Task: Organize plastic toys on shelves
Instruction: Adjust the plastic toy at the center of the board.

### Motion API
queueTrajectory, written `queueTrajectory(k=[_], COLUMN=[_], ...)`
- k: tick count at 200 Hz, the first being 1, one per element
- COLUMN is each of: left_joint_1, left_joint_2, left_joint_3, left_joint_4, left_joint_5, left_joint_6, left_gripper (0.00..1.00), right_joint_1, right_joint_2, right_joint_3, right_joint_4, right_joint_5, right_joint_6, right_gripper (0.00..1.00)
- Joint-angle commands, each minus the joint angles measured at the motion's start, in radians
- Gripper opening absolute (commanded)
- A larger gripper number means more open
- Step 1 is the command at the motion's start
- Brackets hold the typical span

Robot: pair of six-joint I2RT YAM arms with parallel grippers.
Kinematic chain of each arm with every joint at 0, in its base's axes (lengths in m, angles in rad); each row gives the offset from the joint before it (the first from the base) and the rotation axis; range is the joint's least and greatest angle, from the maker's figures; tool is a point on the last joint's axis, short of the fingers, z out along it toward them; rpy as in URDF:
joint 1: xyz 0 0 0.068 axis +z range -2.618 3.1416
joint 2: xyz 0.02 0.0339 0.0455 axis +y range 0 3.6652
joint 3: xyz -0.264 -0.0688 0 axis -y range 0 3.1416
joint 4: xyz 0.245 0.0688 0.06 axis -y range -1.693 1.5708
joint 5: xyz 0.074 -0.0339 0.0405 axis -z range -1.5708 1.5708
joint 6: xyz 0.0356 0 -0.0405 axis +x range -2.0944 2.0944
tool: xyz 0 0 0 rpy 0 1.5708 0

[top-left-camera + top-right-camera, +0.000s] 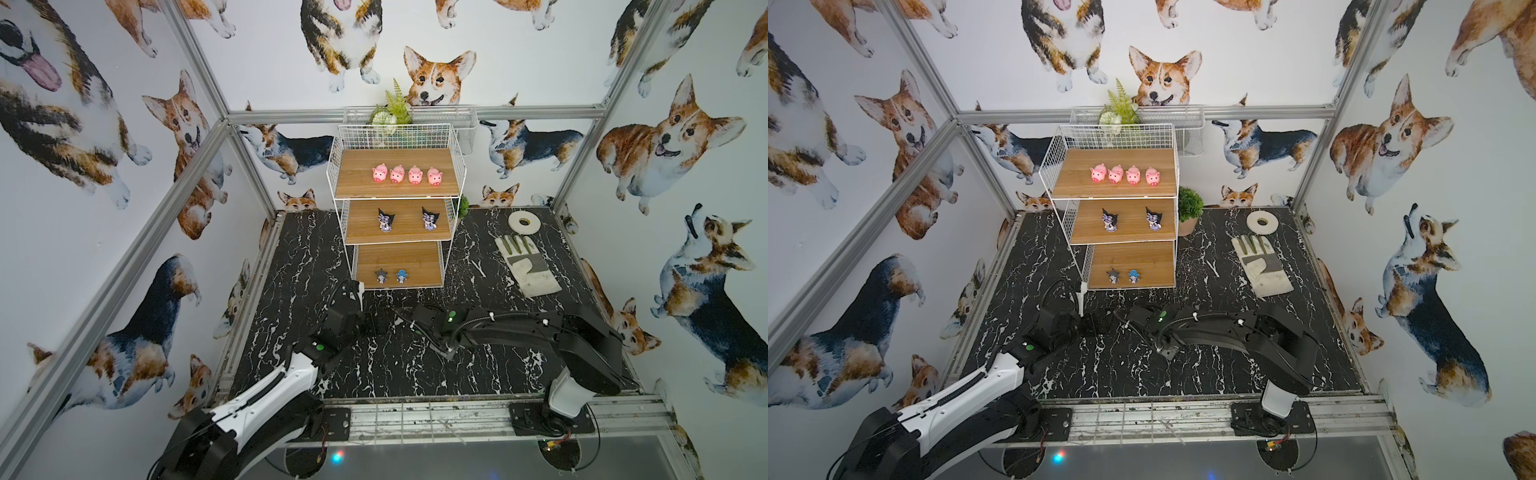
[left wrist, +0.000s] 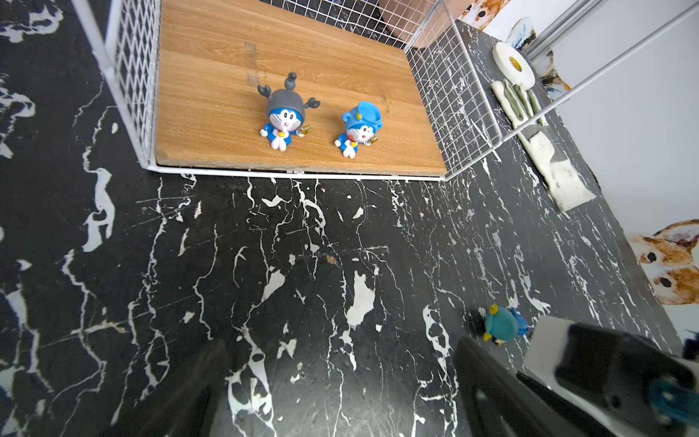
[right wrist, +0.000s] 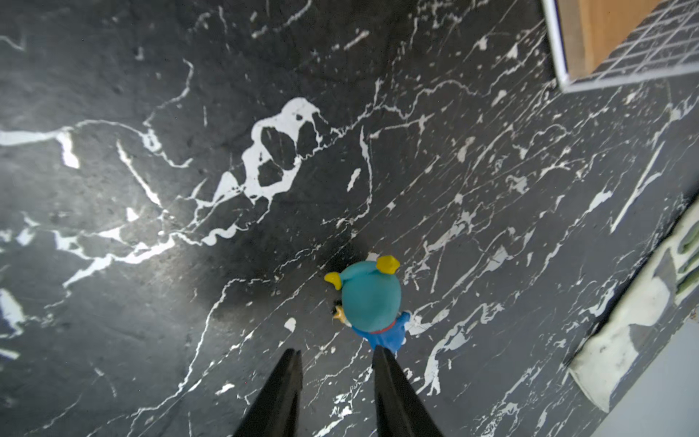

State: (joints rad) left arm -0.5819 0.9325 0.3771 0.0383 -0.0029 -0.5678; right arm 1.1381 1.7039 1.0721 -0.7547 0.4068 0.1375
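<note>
The shelves (image 1: 357, 185) are three stepped wood boards in a white wire rack. Several pink pigs (image 1: 406, 174) line the top board. Two black-and-purple figures (image 1: 386, 220) stand on the middle board. A grey-hooded blue figure (image 2: 284, 113) and a blue-hatted one (image 2: 359, 128) sit on the bottom board (image 2: 212, 113). A teal-hooded blue figure (image 3: 372, 299) lies on the table. My right gripper (image 3: 336, 359) is open by a narrow gap; one fingertip (image 3: 380, 357) is just behind the figure, which is not between the jaws. My left gripper (image 2: 340, 367) is wide open over bare table before the bottom shelf.
A white-and-grey work glove (image 1: 528, 266) and a white tape roll (image 1: 524, 222) lie at the back right of the black marble table (image 1: 291, 270). A small potted plant (image 1: 1190, 208) stands beside the rack. A wire basket (image 1: 465, 124) with a fern hangs behind.
</note>
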Motion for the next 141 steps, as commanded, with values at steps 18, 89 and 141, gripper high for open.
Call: queueTrajectory(k=[18,89,141], left_joint_1=[0.001,0.001,0.001], left_joint_2=[-0.023,-0.019,-0.014], left_joint_3=[0.009,0.014,0.011], left_joint_4=[-0.034,-0.037,-0.028], left_joint_5=[-0.021,-0.016,-0.007], left_joint_6=[-0.006,0.000,0.001], left_gripper=[0.97,0.97,0.97], right_joint_1=[-0.003,-0.067,-0.106], right_joint_2=[0.070,0.175,0.154], right_joint_3=[0.006,0.034,0.042], right_joint_4=[0.025,0.056,0.077], right_joint_5=[0.081,0.062,0.015], right_joint_6=[0.072,0.094,0.062], right_gripper=[0.38,0.38,0.49])
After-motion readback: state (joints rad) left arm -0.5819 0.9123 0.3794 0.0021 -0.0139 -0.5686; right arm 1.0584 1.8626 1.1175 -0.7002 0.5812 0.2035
